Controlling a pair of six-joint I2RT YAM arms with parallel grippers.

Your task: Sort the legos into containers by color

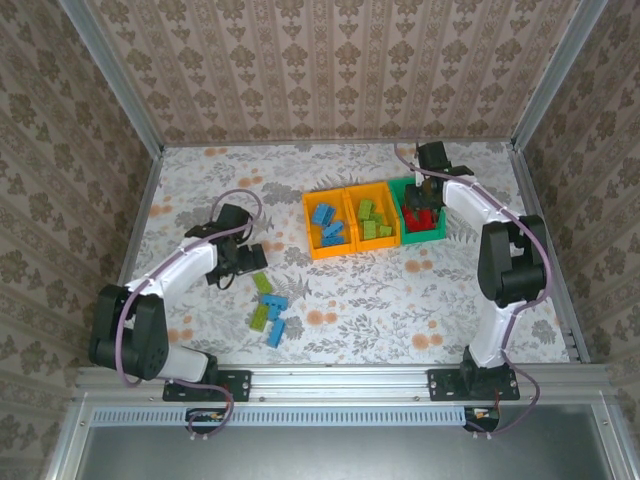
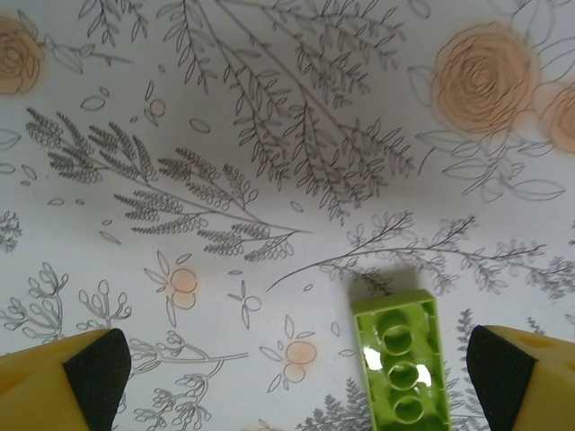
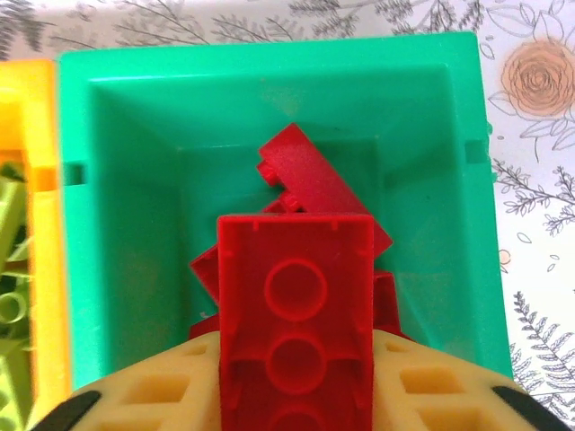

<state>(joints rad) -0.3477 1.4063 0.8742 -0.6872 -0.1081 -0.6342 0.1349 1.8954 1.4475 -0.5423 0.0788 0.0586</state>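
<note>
Hovering over the green bin (image 3: pixel 269 58), right tool (image 1: pixel 422 198) grips a red brick (image 3: pixel 296 305); left tool (image 2: pixel 296 368) stands wide.

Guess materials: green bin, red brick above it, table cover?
Likely: green bin moulded plastic, semi-gloss, soft sheen on rim; red brick hard plastic, smooth, crisp moulded rings underneath; table cover matte floral-printed sheet, paper or vinyl unclear.

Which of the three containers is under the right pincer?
The green container, at the right end of the row, holding red bricks; the other two are orange.
</note>
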